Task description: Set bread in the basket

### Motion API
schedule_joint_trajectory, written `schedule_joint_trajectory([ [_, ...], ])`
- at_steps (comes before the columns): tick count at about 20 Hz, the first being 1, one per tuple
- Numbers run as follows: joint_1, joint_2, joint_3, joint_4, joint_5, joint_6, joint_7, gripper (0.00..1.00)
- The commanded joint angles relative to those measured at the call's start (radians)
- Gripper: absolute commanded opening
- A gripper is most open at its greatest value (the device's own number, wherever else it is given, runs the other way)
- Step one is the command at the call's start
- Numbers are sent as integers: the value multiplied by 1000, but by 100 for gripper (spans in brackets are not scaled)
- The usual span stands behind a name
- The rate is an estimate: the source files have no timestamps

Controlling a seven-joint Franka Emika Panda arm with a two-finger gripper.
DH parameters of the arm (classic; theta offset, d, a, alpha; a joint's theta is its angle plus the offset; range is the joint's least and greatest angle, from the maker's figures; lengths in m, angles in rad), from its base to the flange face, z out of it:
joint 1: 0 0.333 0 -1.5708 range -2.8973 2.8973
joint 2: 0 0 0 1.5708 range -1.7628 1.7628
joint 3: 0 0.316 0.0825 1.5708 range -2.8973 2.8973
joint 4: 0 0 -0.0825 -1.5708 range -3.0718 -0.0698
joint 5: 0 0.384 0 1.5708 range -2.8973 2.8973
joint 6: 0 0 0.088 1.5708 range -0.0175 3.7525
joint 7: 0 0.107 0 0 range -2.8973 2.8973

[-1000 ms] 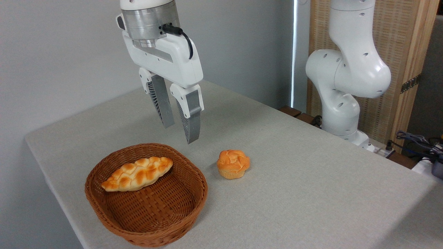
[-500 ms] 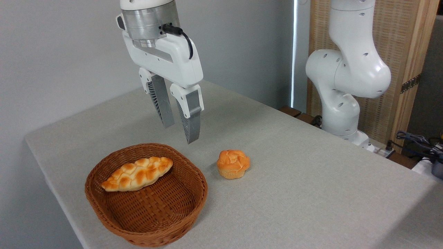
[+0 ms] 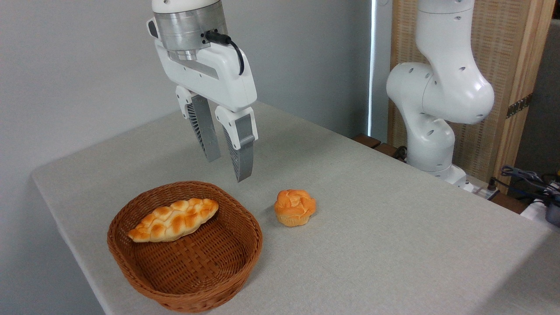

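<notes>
On the counter the basket already holds a long braided loaf across its far half, so the bread — sitting on the cloth just right of the rim, untouched — could land on the loaf and roll back out if released off-centre. Above and behind the rim hangs the claw, empty, fingers fully apart; from there a descent may pinch the bun's rounded, knotted top and squirt it sideways. Hidden are the bun's far side, and the arm above the wrist — cut off.
</notes>
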Motion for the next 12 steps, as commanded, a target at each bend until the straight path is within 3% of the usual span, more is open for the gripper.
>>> schedule_joint_trajectory([
  [1, -13, -10, 15, -3, -1, -25, 13, 100],
  [12, -16, -24, 13, -35, -1, -17, 13, 100],
])
